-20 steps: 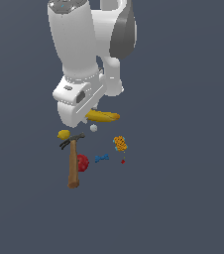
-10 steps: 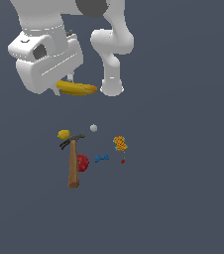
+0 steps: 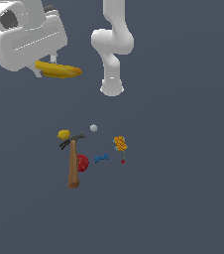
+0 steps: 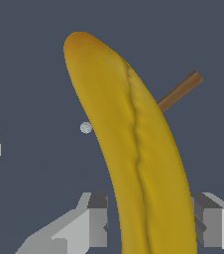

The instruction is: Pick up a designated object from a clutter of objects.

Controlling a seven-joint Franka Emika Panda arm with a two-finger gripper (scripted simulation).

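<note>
The gripper [image 4: 151,225] is closed on the banana [image 3: 58,70] and holds it high in the air, well above the table [image 3: 183,188], where the hammer [image 3: 73,161], red ball [image 3: 83,162] and small white ball [image 3: 93,128] lie.

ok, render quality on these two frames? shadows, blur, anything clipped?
Exterior view: flat even light, no cast shadows under the hammer; small items coarse, gripper cropped at frame edge. Wrist view: banana sharp and fills frame, its lower end cut off; fingers blocky.
</note>
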